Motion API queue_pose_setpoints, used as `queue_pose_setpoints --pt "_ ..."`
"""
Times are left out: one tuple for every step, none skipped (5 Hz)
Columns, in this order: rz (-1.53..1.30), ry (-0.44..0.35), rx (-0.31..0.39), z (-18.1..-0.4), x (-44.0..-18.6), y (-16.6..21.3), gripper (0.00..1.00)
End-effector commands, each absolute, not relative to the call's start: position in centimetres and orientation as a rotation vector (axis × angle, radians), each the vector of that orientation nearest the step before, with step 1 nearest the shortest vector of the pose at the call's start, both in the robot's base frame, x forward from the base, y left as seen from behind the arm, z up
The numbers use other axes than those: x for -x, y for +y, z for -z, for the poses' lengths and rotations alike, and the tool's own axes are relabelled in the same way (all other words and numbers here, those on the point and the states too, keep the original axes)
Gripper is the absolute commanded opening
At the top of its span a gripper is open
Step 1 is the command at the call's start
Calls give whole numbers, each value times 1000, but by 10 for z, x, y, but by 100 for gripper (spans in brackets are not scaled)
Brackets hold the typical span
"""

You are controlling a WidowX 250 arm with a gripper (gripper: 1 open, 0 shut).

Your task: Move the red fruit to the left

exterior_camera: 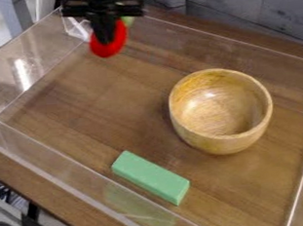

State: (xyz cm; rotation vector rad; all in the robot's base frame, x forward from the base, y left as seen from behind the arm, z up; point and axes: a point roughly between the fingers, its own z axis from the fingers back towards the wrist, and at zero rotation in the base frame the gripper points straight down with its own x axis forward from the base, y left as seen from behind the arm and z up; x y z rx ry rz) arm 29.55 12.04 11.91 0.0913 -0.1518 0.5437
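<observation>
The wooden surface (89, 110) is fenced by low clear plastic walls (20, 56). The wooden bowl (221, 110) sits toward its right edge, empty as far as the view shows. The green rectangular block (151, 176) lies flat near the front edge, well apart from the bowl.

The black jaws come straight down over the far left corner and are clamped on the red fruit (105, 43). They reach past its middle, and only its lower end shows below them. The fruit seems to hang clear of the wood, close to the far wall, though the angle does not make the gap certain.

It is much smaller than the bowl and looks like a light, hollow toy. It is probably stiff enough not to give under the pinch and not fragile. Its glossy, rounded skin is the difficulty, since smooth curved sides can squirt out of flat pads. The safest hold is likely across the widest part of the oval, pads square to the sides. A grip too high risks the fruit swinging or slipping.
</observation>
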Motion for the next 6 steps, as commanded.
queue_pose_setpoints --pt "-466 -209 -106 -121 -310 168 0" --pt "-397 -211 -99 -108 -318 197 0" --pt "-395 -208 -98 -104 -318 209 0" --pt "-394 -200 -95 -99 -317 215 0" --pt "-322 -197 -81 -85 -324 216 0" --pt "-247 -197 -67 -71 -333 216 0"
